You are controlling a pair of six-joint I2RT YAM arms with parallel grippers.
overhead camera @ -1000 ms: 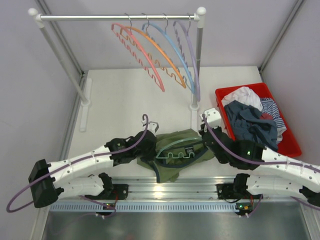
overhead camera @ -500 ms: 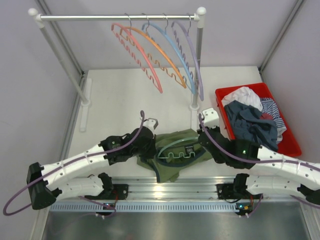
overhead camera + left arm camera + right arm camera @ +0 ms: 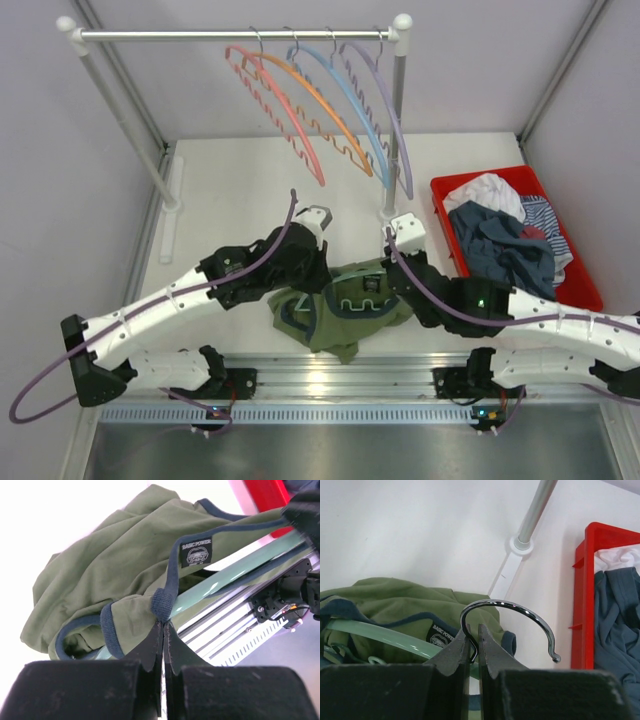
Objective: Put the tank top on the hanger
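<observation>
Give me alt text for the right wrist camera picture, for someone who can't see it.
Black fingers pinch the metal hook of the pale green hanger, whose arm runs into the olive tank top at left. A red bin with a blue-grey garment sits right.

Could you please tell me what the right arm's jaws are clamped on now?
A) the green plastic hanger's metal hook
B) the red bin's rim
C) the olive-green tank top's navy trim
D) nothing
A: the right wrist view shows the right arm's jaws shut on the base of the shiny metal hook of the thin green plastic hanger; the left arm's jaws pinch the olive-green tank top.
</observation>
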